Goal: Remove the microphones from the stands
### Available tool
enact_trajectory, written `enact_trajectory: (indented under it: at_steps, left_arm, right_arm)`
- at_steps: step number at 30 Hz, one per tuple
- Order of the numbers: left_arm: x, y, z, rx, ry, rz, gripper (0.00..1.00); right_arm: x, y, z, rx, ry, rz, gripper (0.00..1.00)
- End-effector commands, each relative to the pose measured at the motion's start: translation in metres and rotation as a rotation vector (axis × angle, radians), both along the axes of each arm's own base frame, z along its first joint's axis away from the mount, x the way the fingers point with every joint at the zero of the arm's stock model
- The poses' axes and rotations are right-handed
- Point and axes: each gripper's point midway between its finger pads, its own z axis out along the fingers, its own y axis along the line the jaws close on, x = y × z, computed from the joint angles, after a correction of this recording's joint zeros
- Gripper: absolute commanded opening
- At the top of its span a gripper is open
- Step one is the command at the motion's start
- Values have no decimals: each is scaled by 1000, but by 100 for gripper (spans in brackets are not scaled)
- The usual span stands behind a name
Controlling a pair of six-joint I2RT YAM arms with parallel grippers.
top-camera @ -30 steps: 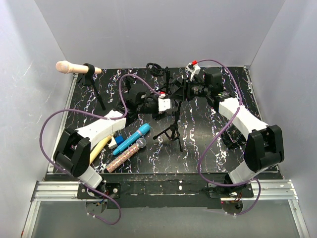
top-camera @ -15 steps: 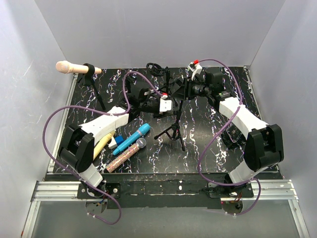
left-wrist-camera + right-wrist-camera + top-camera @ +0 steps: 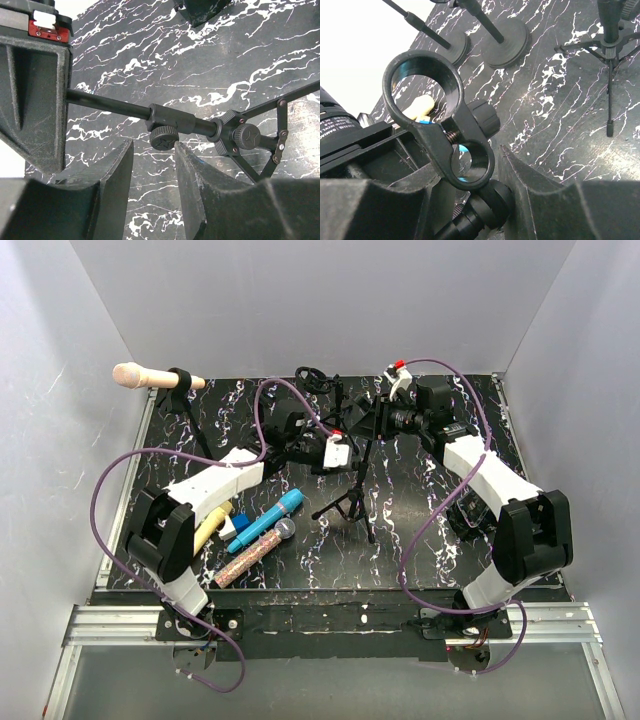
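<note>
Left gripper point(image 3: 154, 150) partly open, stand pole point(image 3: 110, 103) just past its fingertips, probably lining up to brace it. Right gripper point(image 3: 465, 161) straddles the empty clip ring point(image 3: 436, 134); can't tell if it's clamped.

From here I see a blue tube point(image 3: 266, 520) and a glitter mic point(image 3: 252, 554) lying side by side, with a yellow piece point(image 3: 206, 533) just left of them, all on the black marbled table point(image 3: 330, 560).
</note>
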Motion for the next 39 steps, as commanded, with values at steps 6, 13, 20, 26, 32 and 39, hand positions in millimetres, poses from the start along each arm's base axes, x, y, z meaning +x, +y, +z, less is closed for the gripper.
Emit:
enact_trajectory:
  at_steps: [6, 13, 20, 26, 32, 39]
  left_arm:
    - [-13, -7, -6, 39, -31, -114, 40]
    - [-8, -10, -6, 30, -14, -74, 27]
    - [4, -14, 11, -53, 101, 83, 26]
    - [7, -13, 11, -63, 144, 134, 25]
    - [24, -16, 21, -107, 259, 266, 1]
    - [51, -6, 38, -216, 696, 493, 0]
  right_arm:
    - [5, 4, 14, 45, 4, -11, 1]
    - [5, 2, 10, 42, 17, -20, 1]
    - [8, -5, 13, 20, -20, -66, 1]
    - [11, -6, 14, 13, -21, -80, 1]
    - [15, -10, 18, -5, -55, -101, 1]
    - [5, -23, 53, -37, -304, -100, 1]
